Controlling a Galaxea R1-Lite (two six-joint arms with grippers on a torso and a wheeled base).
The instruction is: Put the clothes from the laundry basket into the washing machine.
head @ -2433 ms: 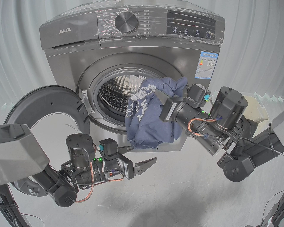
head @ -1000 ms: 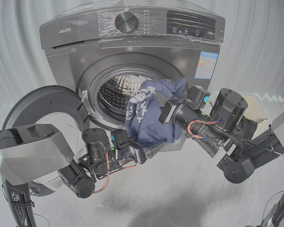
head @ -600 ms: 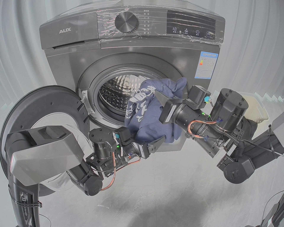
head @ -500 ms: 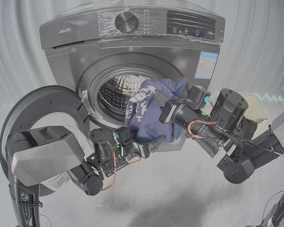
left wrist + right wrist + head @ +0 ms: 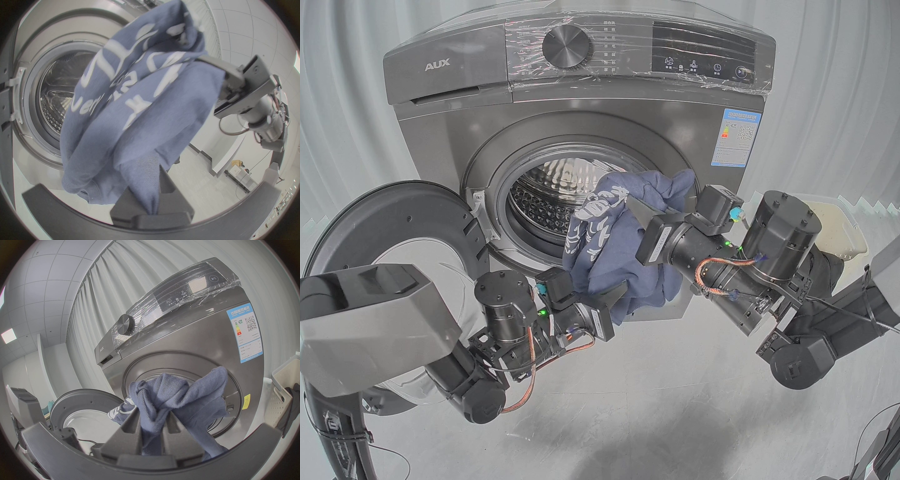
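Head view: navy sweatshirt, upper fold clamped between right gripper fingers; lower hem pinched by left gripper.

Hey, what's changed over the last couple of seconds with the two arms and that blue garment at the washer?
The left gripper moved level toward the washing machine and closed on the hanging lower edge of the blue garment. Unchanged: the right gripper holds the garment's top before the open drum, and the door stays swung open.
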